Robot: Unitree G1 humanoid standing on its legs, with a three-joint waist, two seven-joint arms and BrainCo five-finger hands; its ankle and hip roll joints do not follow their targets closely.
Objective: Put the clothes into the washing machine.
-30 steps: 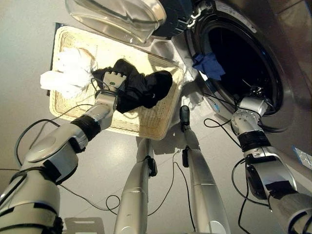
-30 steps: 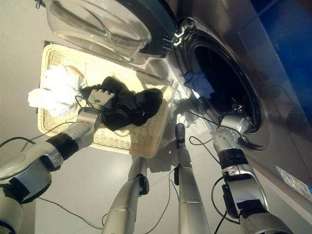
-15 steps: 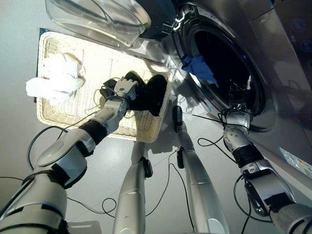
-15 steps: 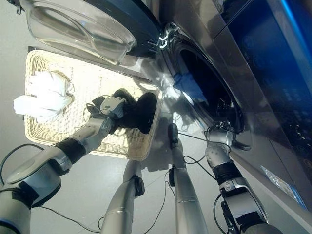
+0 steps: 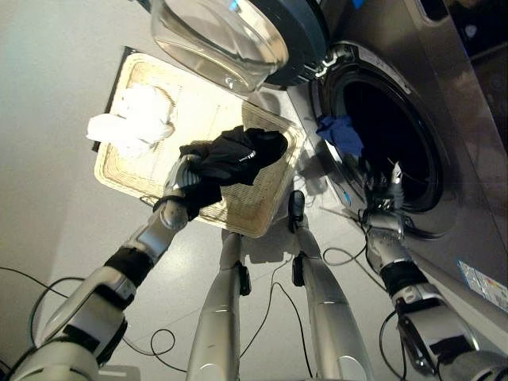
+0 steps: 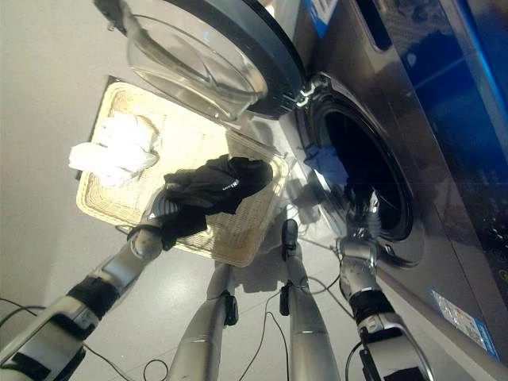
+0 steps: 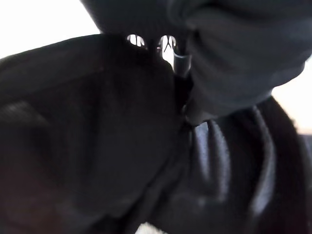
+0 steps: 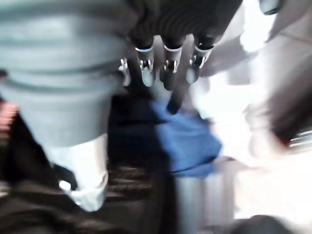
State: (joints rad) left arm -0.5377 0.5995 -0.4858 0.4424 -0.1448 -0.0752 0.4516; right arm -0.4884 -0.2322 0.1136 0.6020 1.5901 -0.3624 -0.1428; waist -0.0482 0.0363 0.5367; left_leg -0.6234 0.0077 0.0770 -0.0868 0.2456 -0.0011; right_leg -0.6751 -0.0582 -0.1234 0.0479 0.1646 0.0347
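While one black garment [image 5: 230,155] seemingly wraps the left robot hand [image 5: 184,178], one white garment [image 5: 133,123] stays basketed

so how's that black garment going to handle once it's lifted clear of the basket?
Likely floppy: the black garment already drapes in loose folds over the left hand, with an end hanging below it. Probably light for its bulk, since it bunches rather than pulls taut. It may trail and catch on the wicker basket rim or on the washing machine door opening.

Head eyes look down on basket [image 5: 238,218] and washing machine [image 5: 444,119]; wrist cameras sit close.
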